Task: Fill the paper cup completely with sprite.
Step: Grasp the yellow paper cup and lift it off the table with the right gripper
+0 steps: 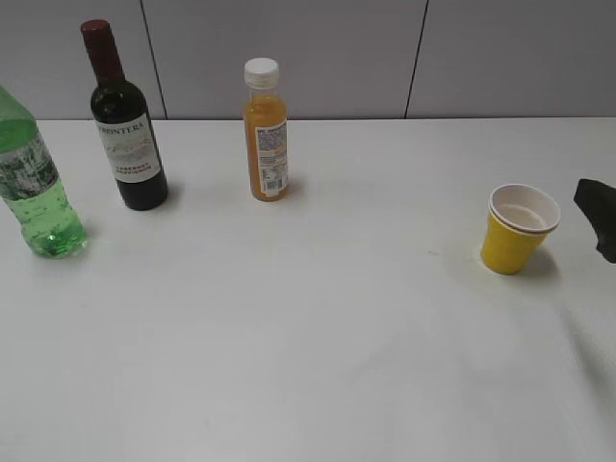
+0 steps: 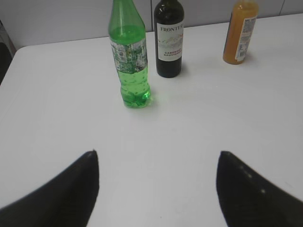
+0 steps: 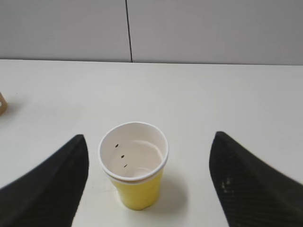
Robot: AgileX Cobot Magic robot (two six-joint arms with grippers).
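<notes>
Right wrist view: yellow, white-rimmed paper cup (image 3: pixel 134 172) upright between wide-spread right tool (image 3: pixel 149 182) fingers.

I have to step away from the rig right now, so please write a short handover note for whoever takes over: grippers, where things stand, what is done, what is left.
Left gripper: open, empty, facing the sprite bottle from a distance.
Right gripper: open, empty, with the paper cup upright on the table between its fingers, not gripped.
The sprite bottle stands at the far left beside the wine bottle; the orange juice bottle stands further toward the middle. The cup is on the right side.
Done: nothing poured; the cup looks empty.
Left: grasp the sprite, bring it to the cup, fill the cup completely. Whether the bottle is capped is not visible.
</notes>
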